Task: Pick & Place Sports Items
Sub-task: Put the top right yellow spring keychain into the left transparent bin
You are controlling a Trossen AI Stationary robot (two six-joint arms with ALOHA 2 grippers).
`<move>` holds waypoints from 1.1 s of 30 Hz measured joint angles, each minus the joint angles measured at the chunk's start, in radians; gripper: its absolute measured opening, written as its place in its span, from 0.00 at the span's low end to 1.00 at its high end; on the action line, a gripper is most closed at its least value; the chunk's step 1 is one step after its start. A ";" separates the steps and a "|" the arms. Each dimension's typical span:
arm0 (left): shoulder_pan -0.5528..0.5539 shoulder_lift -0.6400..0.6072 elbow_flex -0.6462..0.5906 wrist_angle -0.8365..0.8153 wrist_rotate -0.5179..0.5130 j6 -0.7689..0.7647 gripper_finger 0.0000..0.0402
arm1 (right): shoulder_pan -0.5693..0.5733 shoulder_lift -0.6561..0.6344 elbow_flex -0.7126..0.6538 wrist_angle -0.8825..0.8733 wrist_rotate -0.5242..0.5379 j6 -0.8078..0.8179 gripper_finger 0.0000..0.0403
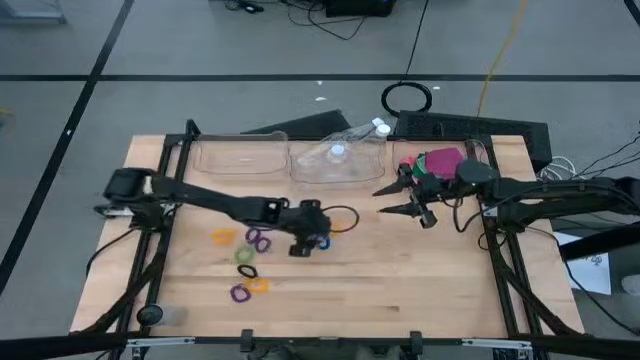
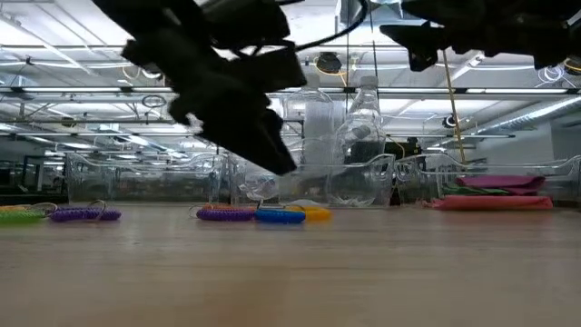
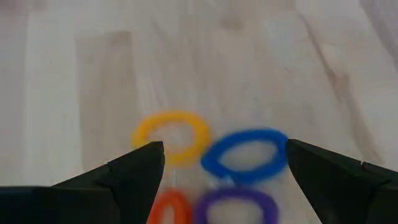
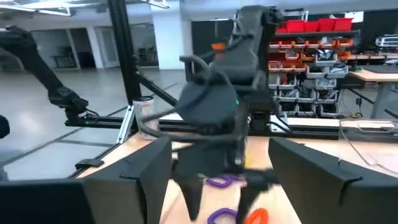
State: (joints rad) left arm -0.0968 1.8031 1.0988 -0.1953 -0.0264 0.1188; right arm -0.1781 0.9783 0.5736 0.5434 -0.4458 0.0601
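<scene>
- The left hand [image 1: 308, 243] covers most of the small cluster of rings under it from above; only a blue ring [image 1: 322, 242] peeks out.
- From its wrist, the orange ring [image 3: 171, 208] and purple ring [image 3: 237, 208] are cut off by the edge.
- Flat pieces in the far tray [image 1: 478, 152] overlap, half hidden by the right arm [image 1: 540, 192].

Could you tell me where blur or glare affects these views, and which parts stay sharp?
Low view: the left tool is a dark, blurred mass against bright ceiling lights, while the rings on the table stay fairly sharp. Left wrist view: the blue ring and yellow ring look soft. Right wrist view: the left arm is motion-smeared.
</scene>
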 joint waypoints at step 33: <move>0.067 0.139 0.005 -0.238 0.262 -0.053 0.70 | 0.010 0.000 0.000 0.005 0.005 -0.020 0.49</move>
State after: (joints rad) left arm -0.0294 1.9416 1.1043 -0.4334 0.2361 0.0655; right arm -0.1684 0.9783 0.5735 0.5488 -0.4404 0.0402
